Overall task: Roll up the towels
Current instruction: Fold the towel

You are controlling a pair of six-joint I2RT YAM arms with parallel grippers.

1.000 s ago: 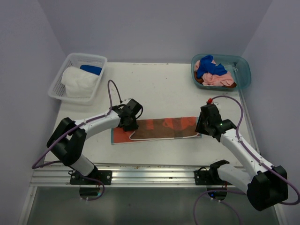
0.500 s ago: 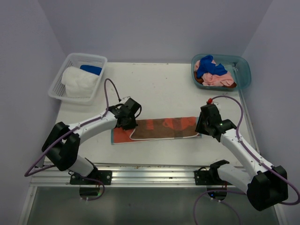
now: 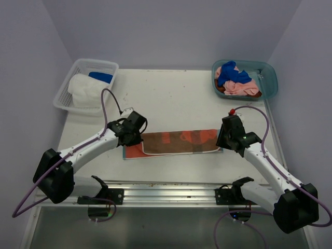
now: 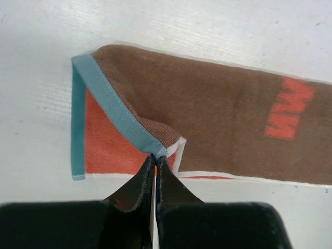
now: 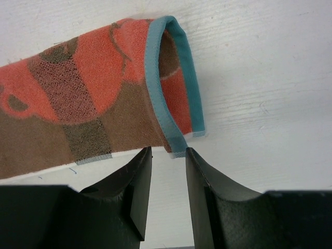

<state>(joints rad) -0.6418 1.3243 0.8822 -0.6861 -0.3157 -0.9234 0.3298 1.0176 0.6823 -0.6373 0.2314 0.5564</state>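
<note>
The brown and orange towel (image 3: 179, 141) lies folded into a long strip on the worktop (image 3: 176, 98), between the two arms. The left jaws are pressed together on the near corner of its left end, pinching the teal hem (image 4: 119, 116) where the cloth is lifted and turned over. They catch only a sliver of cloth. A pull to start the roll could therefore slip the corner free, or drag the whole strip sideways instead of curling it. The right jaws stand apart at the near corner of the right end, clamped on nothing. If that end is left unpinned, the strip could slide or skew and the roll come out loose or lopsided.

Whether the right jaws touch the hem or sit just short of it cannot be told. From above, both arms cover the towel's ends. How many layers the left jaws hold is hidden. The towels in the tub (image 3: 270, 78) are a tangled heap, so their number is unclear.
</note>
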